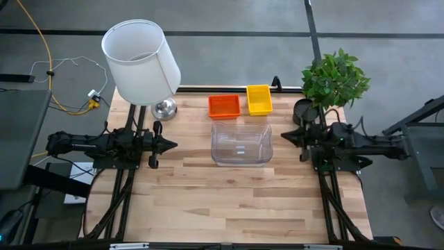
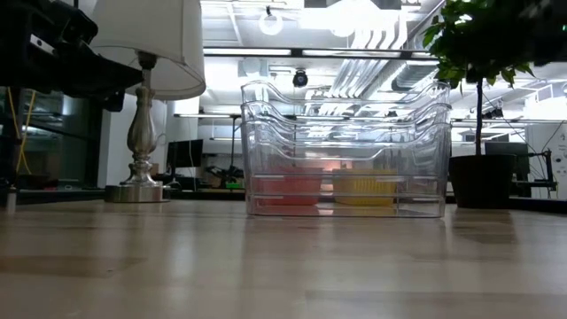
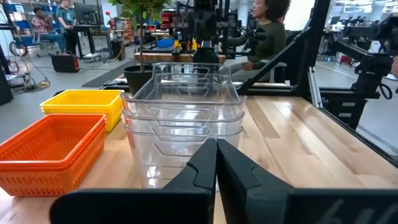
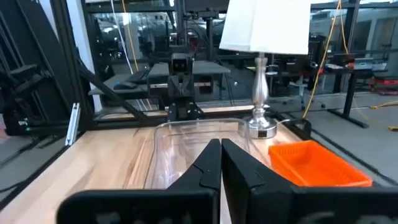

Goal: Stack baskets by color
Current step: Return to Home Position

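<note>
A stack of clear tubs (image 1: 241,144) stands on its base at the table's middle, also in the low view (image 2: 345,151). Behind it, toward the far edge, sit a red-orange basket (image 1: 224,106) and a yellow basket (image 1: 259,99) side by side; the left wrist view shows the red-orange basket (image 3: 50,152) and the yellow basket (image 3: 84,104), each made of nested layers. My left gripper (image 1: 173,145) is shut at the table's left side, pointing level at the tubs. My right gripper (image 1: 283,137) is shut at the right side, facing the tubs too. Neither touches anything.
A lamp with a white shade (image 1: 141,61) stands at the far left corner, its metal base (image 1: 164,107) on the table. A potted plant (image 1: 334,80) stands at the far right corner. Bare wood (image 1: 236,201) lies between the tubs and the near edge. People sit beyond the table (image 3: 267,34).
</note>
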You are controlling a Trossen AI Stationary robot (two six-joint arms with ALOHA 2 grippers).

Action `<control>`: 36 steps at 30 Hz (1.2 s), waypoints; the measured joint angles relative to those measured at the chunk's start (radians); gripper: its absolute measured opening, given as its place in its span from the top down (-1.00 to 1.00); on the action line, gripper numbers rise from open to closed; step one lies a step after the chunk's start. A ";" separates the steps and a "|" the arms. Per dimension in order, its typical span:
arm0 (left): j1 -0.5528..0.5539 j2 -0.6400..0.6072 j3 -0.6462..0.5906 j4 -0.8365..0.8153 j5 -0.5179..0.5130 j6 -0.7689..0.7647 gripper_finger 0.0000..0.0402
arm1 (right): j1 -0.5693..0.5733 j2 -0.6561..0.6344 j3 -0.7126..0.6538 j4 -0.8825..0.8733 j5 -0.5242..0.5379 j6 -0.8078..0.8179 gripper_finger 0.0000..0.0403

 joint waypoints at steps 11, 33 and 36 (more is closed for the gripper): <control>0.000 0.000 0.000 0.001 0.000 0.000 1.00 | 0.001 0.001 -0.177 0.188 -0.004 -0.021 1.00; 0.000 0.000 0.001 0.001 0.000 0.000 1.00 | 0.002 0.004 -0.176 -0.010 -0.003 0.049 1.00; 0.000 -0.005 0.001 0.000 0.000 0.000 1.00 | 0.002 0.004 -0.176 -0.010 -0.003 0.055 1.00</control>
